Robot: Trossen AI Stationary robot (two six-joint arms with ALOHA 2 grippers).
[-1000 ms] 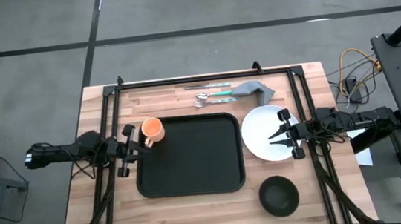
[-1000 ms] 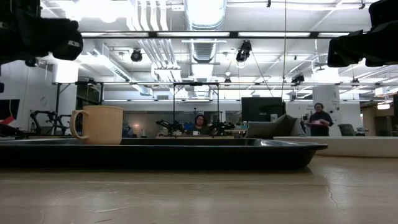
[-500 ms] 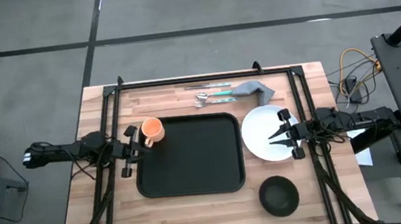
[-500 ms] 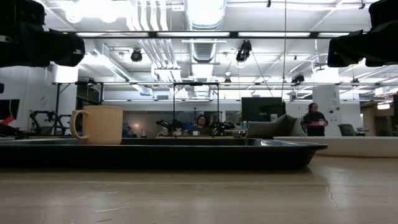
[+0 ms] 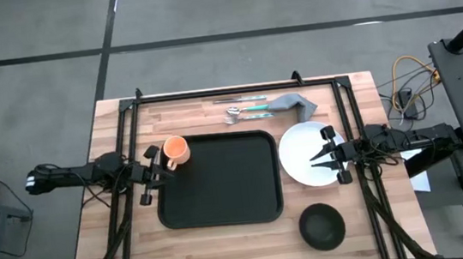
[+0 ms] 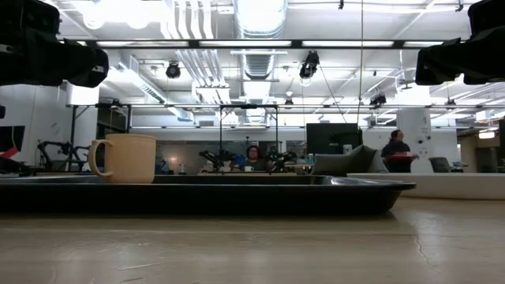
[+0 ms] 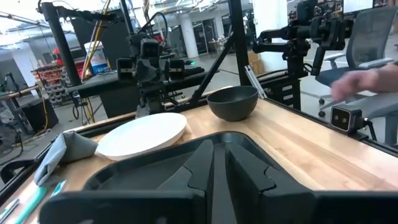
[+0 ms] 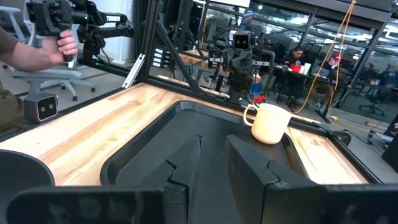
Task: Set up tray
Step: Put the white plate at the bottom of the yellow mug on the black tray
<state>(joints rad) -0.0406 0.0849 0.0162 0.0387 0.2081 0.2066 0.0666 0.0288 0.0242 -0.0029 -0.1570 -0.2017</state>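
The black tray (image 5: 217,183) lies flat at the table's middle. An orange mug (image 5: 175,149) stands upright with its base on the tray's far left corner (image 8: 268,123). My left gripper (image 5: 160,171) hovers at the tray's left rim, just near of the mug and clear of it, its fingers a narrow gap apart. My right gripper (image 5: 314,160) hangs over the right part of the round white plate (image 5: 301,150), which lies to the right of the tray. Its fingers are slightly apart and hold nothing.
A small dark bowl (image 5: 322,226) sits near the table's near right corner. Cutlery (image 5: 242,108) and a grey napkin (image 5: 293,101) lie along the far edge. A person's hand (image 8: 57,42) holds a device beyond the table. More people (image 6: 397,150) are in the room behind.
My left gripper has sunk a little, staying beside the mug. The mug, tray and right arm have kept still.
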